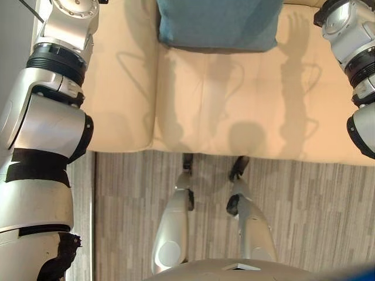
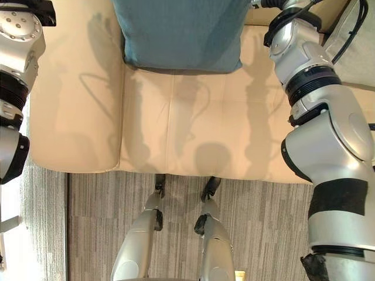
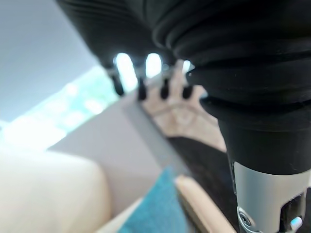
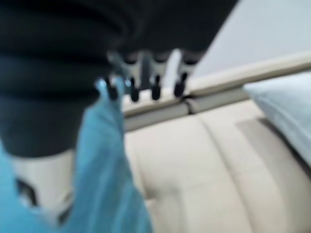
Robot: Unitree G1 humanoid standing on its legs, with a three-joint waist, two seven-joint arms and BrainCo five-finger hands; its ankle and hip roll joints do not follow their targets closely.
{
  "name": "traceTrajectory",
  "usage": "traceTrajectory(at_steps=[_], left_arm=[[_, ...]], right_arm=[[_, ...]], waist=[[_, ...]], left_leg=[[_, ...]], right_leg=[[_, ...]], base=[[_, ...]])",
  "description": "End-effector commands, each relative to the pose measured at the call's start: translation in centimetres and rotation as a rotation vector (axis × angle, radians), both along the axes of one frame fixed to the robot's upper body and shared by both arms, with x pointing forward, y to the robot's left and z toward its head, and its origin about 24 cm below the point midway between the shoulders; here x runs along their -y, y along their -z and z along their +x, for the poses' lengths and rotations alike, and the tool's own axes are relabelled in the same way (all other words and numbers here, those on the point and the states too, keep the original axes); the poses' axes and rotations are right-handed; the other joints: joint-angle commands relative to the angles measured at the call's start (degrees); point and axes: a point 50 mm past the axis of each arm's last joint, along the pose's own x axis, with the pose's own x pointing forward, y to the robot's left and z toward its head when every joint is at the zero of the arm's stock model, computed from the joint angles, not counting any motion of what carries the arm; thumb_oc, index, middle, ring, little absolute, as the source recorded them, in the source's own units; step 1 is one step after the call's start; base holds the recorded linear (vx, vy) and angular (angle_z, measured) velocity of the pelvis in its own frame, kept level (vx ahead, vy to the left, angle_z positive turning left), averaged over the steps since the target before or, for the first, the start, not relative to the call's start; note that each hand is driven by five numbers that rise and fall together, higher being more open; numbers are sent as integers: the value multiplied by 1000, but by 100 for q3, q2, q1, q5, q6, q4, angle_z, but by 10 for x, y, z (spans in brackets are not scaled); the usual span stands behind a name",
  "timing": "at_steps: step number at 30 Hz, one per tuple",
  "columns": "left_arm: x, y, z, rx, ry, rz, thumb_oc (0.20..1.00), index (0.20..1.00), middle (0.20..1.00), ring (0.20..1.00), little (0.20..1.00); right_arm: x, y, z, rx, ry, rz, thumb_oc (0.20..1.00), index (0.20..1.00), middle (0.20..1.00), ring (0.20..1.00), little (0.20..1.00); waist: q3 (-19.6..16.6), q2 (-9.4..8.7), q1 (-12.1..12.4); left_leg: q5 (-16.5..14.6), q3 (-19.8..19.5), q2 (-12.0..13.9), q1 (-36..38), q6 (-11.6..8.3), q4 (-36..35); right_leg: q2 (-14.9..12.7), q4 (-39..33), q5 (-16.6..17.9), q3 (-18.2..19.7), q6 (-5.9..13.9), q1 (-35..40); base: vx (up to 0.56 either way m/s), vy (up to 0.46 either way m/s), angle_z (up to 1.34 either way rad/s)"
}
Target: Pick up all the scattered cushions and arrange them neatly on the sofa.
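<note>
A teal cushion (image 1: 217, 23) lies at the back of the cream sofa's seat (image 1: 234, 111), between my two raised arms. In the right wrist view the teal cushion (image 4: 102, 170) runs alongside my right hand (image 4: 155, 85), whose fingers (image 4: 156, 92) are straight and not curled round it. A corner of the teal cushion (image 3: 158, 211) shows in the left wrist view, apart from my left hand (image 3: 141, 85), whose fingers (image 3: 142, 90) are straight with nothing in them. A pale beige-grey cushion (image 4: 286, 111) rests on the sofa seat beyond my right hand.
The sofa's front edge (image 2: 176, 167) runs across the view, with grey striped carpet (image 1: 135, 205) before it. The cream backrest (image 4: 233, 77) stands behind the seat. A grey wall (image 3: 43, 58) rises past the sofa's end.
</note>
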Motion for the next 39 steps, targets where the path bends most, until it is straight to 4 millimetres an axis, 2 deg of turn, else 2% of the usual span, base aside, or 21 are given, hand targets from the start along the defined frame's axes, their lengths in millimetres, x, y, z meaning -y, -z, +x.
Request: traceTrajectory(at_steps=[1,7,10,12,13,14,15,17,18,19,20,21,23,24,26,28,31,32,33,35,39], left_arm=[[2,-26,-10,75,-137,105,1000,1000,1000,1000,1000],[-9,-23,-20,144,-80,87,1000,1000,1000,1000,1000],[-22,8,-39,216,69,97,1000,1000,1000,1000,1000],[-32,41,-48,184,132,83,1000,1000,1000,1000,1000],[-43,70,-61,160,166,63,1000,1000,1000,1000,1000],[-44,74,-62,153,164,63,1000,1000,1000,1000,1000],[-56,111,-75,93,187,10,1000,1000,1000,1000,1000],[-63,139,-86,38,197,-34,1000,1000,1000,1000,1000],[-70,170,-101,-33,224,-87,1000,1000,1000,1000,1000],[-72,196,-108,-90,238,-157,1000,1000,1000,1000,1000],[-72,197,-109,-94,239,-156,1000,1000,1000,1000,1000],[-78,211,-115,-137,229,-182,1000,1000,1000,1000,1000],[-79,250,-129,-255,247,-265,1000,1000,1000,1000,1000],[-79,279,-136,-333,258,-366,1000,1000,1000,1000,1000],[-81,309,-150,-476,286,-387,1000,1000,1000,1000,1000],[-78,363,-165,-660,264,-533,1000,1000,1000,1000,1000],[-69,417,-195,-866,228,-657,1000,1000,1000,1000,1000],[-57,463,-221,-1122,175,-644,1000,1000,1000,1000,1000],[-51,485,-236,-1224,135,-686,1000,1000,1000,1000,1000],[-37,512,-256,-1324,87,-836,1000,1000,1000,1000,1000],[-14,531,-275,-1474,116,-808,1000,1000,1000,1000,1000]], right_arm=[[26,-28,-15,79,237,-169,1000,1000,1000,1000,1000],[53,-27,-24,107,225,-73,1000,1000,1000,1000,1000],[60,-8,-29,128,25,66,1000,1000,1000,1000,1000],[64,15,-31,80,-52,65,1000,1000,1000,1000,1000],[73,42,-39,38,-117,91,1000,1000,1000,1000,1000],[73,46,-39,31,-118,91,1000,1000,1000,1000,1000],[89,85,-48,-41,-152,168,1000,1000,1000,1000,1000],[96,113,-57,-84,-184,229,1000,1000,1000,1000,1000],[108,150,-72,-180,-177,266,1000,1000,1000,1000,1000],[105,174,-78,-231,-218,326,1000,1000,1000,1000,1000],[106,175,-80,-234,-217,327,1000,1000,1000,1000,1000],[109,185,-87,-285,-206,301,1000,1000,1000,1000,1000],[106,220,-100,-384,-252,381,1000,1000,1000,1000,1000],[105,235,-108,-448,-243,358,1000,1000,1000,1000,1000],[106,262,-119,-530,-252,433,1000,1000,1000,1000,1000],[101,290,-126,-624,-239,450,1000,1000,1000,1000,1000],[93,326,-137,-748,-219,481,1000,1000,1000,1000,1000],[88,366,-154,-889,-171,522,1000,1000,1000,1000,1000],[86,378,-160,-935,-155,524,1000,1000,1000,1000,1000],[82,399,-171,-1001,-130,556,1000,1000,1000,1000,1000],[78,423,-192,-1095,-87,570,1000,1000,1000,1000,1000]], waist=[[-281,-73,145],[-297,-26,124],[-298,-72,118],[-324,-106,83],[-301,-125,76],[-330,-125,65],[-329,-130,48],[-316,-143,32],[-322,-144,16],[-346,-155,10],[-353,-158,17],[-376,-152,4],[-442,-137,-4],[-490,-121,-22],[-571,-89,-51],[-670,-58,-98],[-805,-1,-127],[-897,41,-180],[-928,54,-212],[-980,69,-242],[-1060,88,-341]], left_leg=[[110,-77,-197,545,-320,-433],[117,-94,-190,641,-355,-476],[6,-48,-169,889,-348,-451],[-85,-32,-170,1070,-331,-425],[-162,-5,-181,1220,-312,-386],[-165,-6,-181,1235,-313,-390],[-245,18,-177,1429,-310,-344],[-309,39,-175,1598,-315,-310],[-335,38,-170,1781,-327,-285],[-366,55,-148,1925,-331,-301],[-366,53,-147,1944,-333,-309],[-387,71,-145,2055,-321,-312],[-405,102,-137,2268,-329,-344],[-410,125,-143,2383,-318,-361],[-417,188,-129,2567,-326,-397],[-407,231,-118,2727,-328,-415],[-438,308,-77,2963,-329,-444],[-443,351,-22,3140,-360,-476],[-435,368,-11,3187,-374,-486],[-425,386,22,3272,-387,-477],[-410,447,83,3407,-432,-465]], right_leg=[[-416,50,202,110,1073,284],[-398,46,179,80,1073,376],[-391,59,93,39,1024,625],[-388,65,25,38,989,824],[-388,77,-26,22,966,967],[-386,74,-29,19,967,983],[-384,83,-90,1,953,1199],[-377,92,-147,-31,940,1394],[-363,95,-211,-79,933,1618],[-351,94,-257,-110,929,1748],[-348,88,-259,-112,930,1766],[-333,83,-288,-109,929,1868],[-308,78,-343,-145,928,2060],[-287,79,-383,-152,926,2161],[-260,55,-426,-176,924,2355],[-230,20,-459,-195,926,2498],[-162,13,-534,-190,910,2681],[-71,23,-638,-172,885,2853],[-47,21,-658,-169,870,2901],[0,20,-720,-126,839,2997],[82,-9,-806,-36,791,3140]], base=[[0,0,0],[21,-4,0],[48,-16,0],[51,-25,-3],[41,-11,4],[81,-13,9],[71,-15,3],[86,-27,-3],[97,-42,1],[80,-40,2],[71,-9,0],[71,-12,-3],[96,-29,-10],[88,-32,-10],[80,-25,-10],[56,-11,-11],[42,-42,-8],[5,-86,1],[0,-79,2],[-6,-55,-3],[-30,-76,-2]])
